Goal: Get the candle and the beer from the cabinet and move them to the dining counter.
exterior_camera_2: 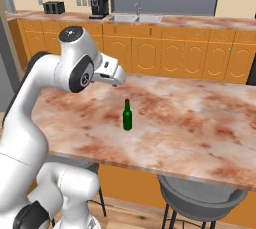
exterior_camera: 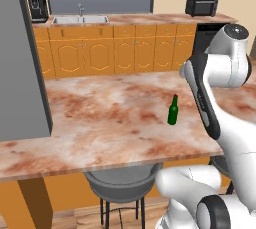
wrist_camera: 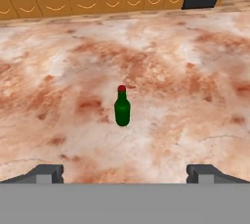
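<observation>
No legible text or labels

Illumination is even and moderately bright in all three views, with no single visible lamp and no strong directional beam. The marbled surface [exterior_camera: 100, 118] is lit uniformly; it shows no glare or hot spots. The green bottle [wrist_camera: 122, 108] casts only a faint, soft shadow at its base. The underside of the surface and the stool [exterior_camera: 122, 183] beneath it are darker. Rendering is soft and low in resolution: cupboard door edges [exterior_camera_2: 145, 53] look slightly blurred and marble veining is smeared. Straight edges remain straight toward the frame borders.
</observation>
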